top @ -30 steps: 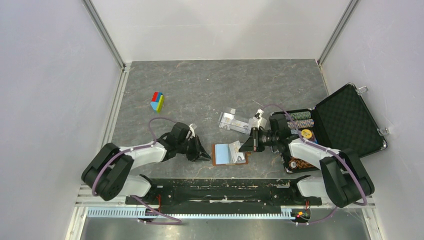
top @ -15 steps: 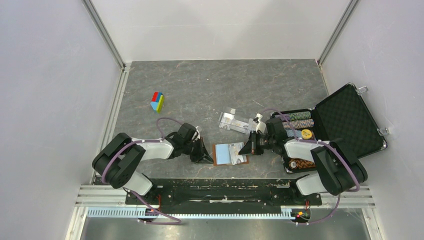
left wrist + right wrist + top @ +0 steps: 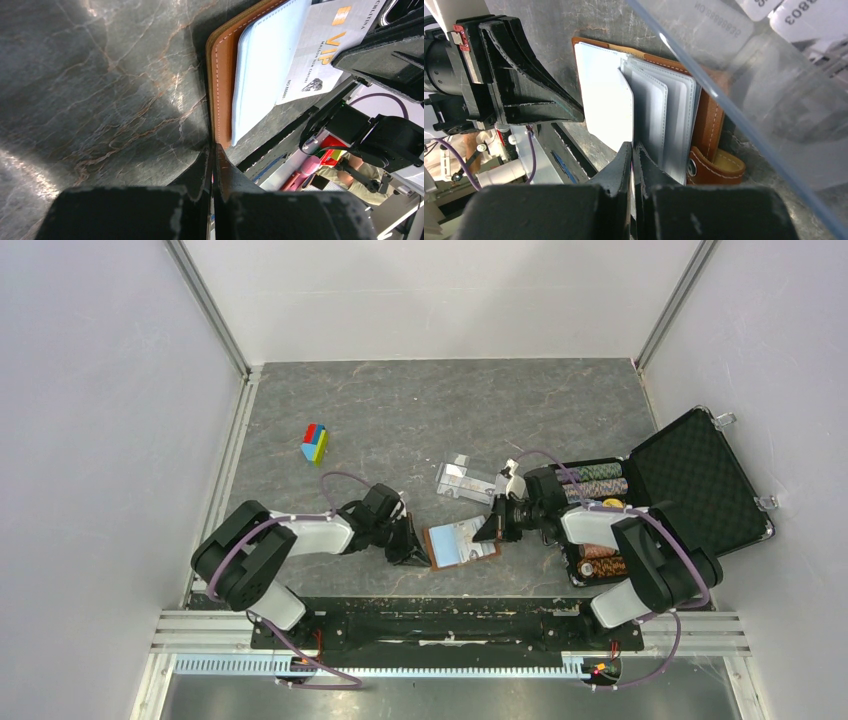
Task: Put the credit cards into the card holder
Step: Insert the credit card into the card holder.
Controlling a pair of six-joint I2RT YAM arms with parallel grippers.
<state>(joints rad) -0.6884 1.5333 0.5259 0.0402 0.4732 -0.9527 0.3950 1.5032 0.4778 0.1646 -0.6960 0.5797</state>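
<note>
I see left gripper (image 3: pixel 214 150) pinched together, tip touching card holder (image 3: pixel 220 75) edge on table (image 3: pixel 400 420); right gripper (image 3: pixel 632 149) clamped on 1 credit card (image 3: pixel 604 100).

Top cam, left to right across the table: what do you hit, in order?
coloured block → left claw → card holder → right claw → black case. Left out: the clear tray and the credit card, which both overlap the card holder's span.
</note>
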